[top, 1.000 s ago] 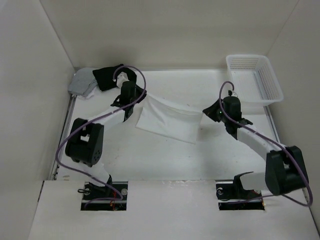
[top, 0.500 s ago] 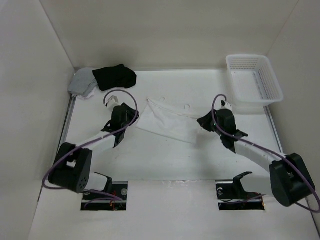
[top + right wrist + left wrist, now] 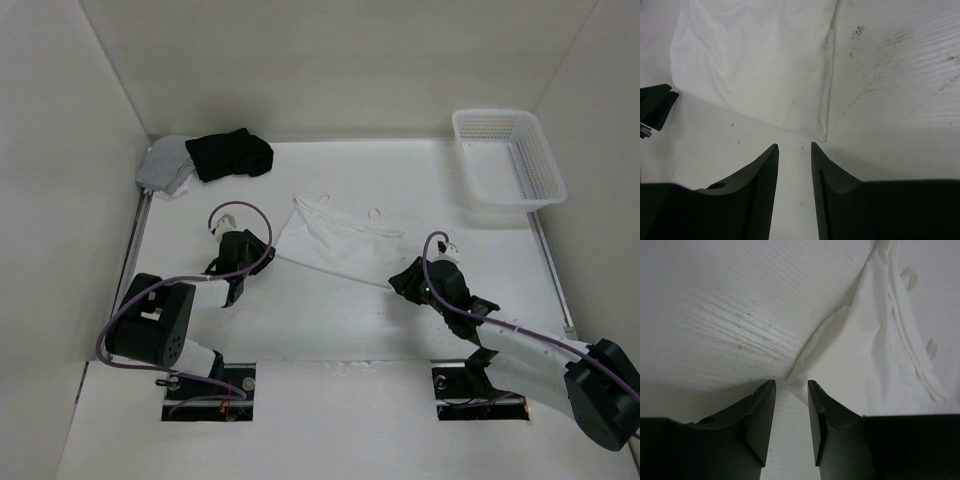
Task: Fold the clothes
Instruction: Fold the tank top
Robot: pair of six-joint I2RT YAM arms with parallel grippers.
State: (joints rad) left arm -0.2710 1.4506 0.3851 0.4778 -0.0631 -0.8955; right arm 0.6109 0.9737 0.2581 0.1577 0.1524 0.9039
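- Just ahead of the left gripper, a pointed corner of the camisole reaches into the gap between its two fingers. The jaws stand apart and pinch nothing, so the cloth lies loose.
- Ahead of the right gripper and slightly to its right, the other near corner ends just short of the fingertips. Those jaws are parted too, with only bare table between them.
- Between the two grippers the camisole lies folded flat on the table. Its long near edge, apparently the fold line, faces them, and its thin straps lie on the far side.
- This layout suits another fold. With a gripper at each near corner, both corners can be lifted together and carried over toward the straps.
- A first fold appears done, as the fabric lies doubled over with its fold along the near edge.
- Far beyond the left gripper, a black garment and a grey garment sit bunched in the back corner, well apart from the work.
- Far beyond the right gripper stands a white basket, also out of the way.
- The next move likely calls for closing on each corner low against the table. Fabric this thin could slip free or bunch as it is lifted.
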